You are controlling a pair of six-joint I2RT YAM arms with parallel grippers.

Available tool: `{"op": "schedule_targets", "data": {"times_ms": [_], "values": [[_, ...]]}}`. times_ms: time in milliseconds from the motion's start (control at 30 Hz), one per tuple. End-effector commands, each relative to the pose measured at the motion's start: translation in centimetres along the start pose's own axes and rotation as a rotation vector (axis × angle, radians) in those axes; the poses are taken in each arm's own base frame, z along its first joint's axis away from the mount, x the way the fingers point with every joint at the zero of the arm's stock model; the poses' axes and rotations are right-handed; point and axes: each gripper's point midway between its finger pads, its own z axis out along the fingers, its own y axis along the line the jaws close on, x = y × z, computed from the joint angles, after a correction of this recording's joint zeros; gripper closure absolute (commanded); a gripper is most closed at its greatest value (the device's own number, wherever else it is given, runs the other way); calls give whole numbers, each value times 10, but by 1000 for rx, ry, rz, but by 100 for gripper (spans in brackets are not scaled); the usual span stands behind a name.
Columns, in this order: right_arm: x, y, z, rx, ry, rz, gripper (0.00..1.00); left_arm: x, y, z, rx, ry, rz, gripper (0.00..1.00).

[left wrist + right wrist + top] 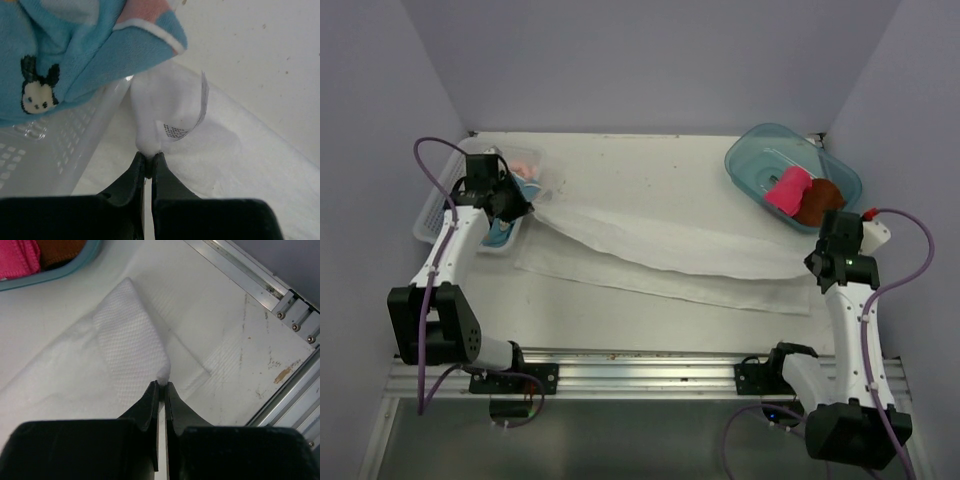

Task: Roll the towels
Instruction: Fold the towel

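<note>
Jaws of our left gripper [148, 159] are pinched shut on one corner of the white towel [660, 250], and our right gripper [162, 386] clamps its opposite end, the cloth stretched between them. Just left of the left gripper we see the lattice basket [50, 150] holding the light blue cartoon towel [75, 45]; beyond the right gripper, the teal tub [752, 168] holds the hot pink towel [15, 257] and brown towel [62, 250].

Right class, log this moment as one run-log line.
left gripper: shut on white towel corner | right gripper: shut on opposite corner | white towel: spread out, unrolled
</note>
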Motion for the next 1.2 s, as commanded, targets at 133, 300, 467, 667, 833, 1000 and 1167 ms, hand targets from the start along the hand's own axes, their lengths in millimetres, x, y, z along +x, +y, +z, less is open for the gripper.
{"op": "schedule_targets", "data": {"times_ms": [133,300,467,667,833,1000,1167], "values": [[38,-14,1,35,126,23,100,25,53,-18,-161,23,20,100],[46,-26,-2,77,134,35,100,44,69,-16,-200,58,-11,100],[40,-31,-7,91,99,71,100,43,73,-21,-208,48,-27,100],[45,-40,-9,139,113,106,100,43,72,-27,-207,43,-32,100],[48,-41,-11,148,131,119,100,51,74,-30,-208,61,-34,100],[50,-44,-14,163,140,130,100,64,82,-30,-227,81,-37,100],[47,-48,-20,172,129,145,100,71,85,-30,-234,99,-41,100]]}}
